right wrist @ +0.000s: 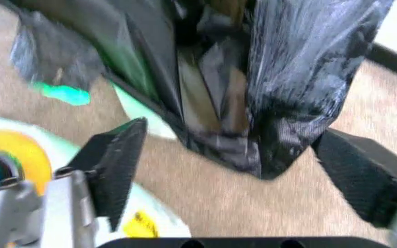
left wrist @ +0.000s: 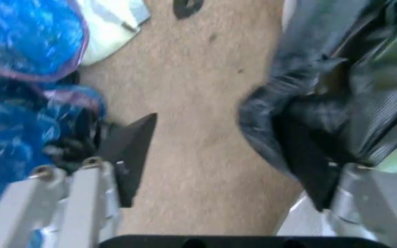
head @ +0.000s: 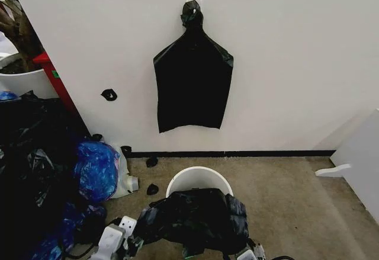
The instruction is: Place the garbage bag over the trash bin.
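The white trash bin [head: 199,176] stands on the carpet near the wall. The glossy black garbage bag [head: 195,217] lies crumpled over the bin's near side, leaving the far rim bare. My left gripper [head: 121,229] is low at the bag's left edge. In the left wrist view it [left wrist: 216,124] is open, with the garbage bag [left wrist: 322,98] against one finger [left wrist: 309,160]. My right gripper [head: 251,253] sits under the bag's right corner. In the right wrist view it [right wrist: 233,133] is open, fingers [right wrist: 116,160] wide apart, and a fold of the garbage bag [right wrist: 281,88] hangs between them.
A flat black bag [head: 192,85] hangs on the wall above the bin. A shiny blue bag [head: 98,170], a white jug [head: 127,183] and a dark pile crowd the left. Black scraps [head: 152,189] lie by the baseboard. White furniture [head: 358,165] stands right; open carpet [head: 296,212] lies between.
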You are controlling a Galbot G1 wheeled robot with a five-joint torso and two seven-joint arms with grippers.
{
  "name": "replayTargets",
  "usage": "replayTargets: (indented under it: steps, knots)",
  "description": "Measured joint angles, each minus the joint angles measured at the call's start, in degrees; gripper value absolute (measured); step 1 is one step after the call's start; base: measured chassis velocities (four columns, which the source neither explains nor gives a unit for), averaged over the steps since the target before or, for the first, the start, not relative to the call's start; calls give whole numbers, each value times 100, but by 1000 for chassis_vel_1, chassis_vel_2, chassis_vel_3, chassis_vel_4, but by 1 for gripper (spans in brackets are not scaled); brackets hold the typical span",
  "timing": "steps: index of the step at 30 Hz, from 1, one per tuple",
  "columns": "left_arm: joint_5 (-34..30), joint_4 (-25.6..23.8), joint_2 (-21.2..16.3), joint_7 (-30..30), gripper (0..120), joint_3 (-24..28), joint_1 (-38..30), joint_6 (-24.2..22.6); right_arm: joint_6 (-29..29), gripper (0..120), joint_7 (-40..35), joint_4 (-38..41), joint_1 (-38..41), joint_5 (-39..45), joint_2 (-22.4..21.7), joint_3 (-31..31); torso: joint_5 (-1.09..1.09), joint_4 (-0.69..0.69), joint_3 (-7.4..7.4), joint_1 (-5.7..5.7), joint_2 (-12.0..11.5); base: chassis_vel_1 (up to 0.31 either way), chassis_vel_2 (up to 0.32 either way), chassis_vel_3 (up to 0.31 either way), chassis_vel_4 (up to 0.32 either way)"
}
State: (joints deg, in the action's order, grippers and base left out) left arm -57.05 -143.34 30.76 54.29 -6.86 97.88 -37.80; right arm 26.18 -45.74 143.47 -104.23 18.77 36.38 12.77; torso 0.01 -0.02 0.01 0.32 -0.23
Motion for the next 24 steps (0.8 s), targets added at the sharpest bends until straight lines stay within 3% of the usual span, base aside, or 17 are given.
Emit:
replayTargets:
  steps: [2,8,11,15,24]
  knots:
    - [-97,-7,43,219,84,-2,33,3,124,97,-172,7,-39,256,13,-29,0,-1,0,0,0,0,0,0,0]
    - [-511,-8,71,783,100,-24,-21,-5,594,100,-604,7,-1,988,45,-170,0,0,0,0,1,0,0,0,0]
    - [-1120,-7,102,1311,100,-42,-136,-95,890,100,-871,3,114,1431,92,-246,1,-1,0,0,0,0,0,0,0]
    - [-1701,-5,168,1705,100,-57,-236,-212,921,100,-912,-1,187,1410,108,-290,0,0,0,0,0,0,0,0,0]
    - [-1942,1,271,1803,100,28,-248,-412,731,100,-686,-12,406,874,176,-311,1,0,0,0,0,0,0,0,0]
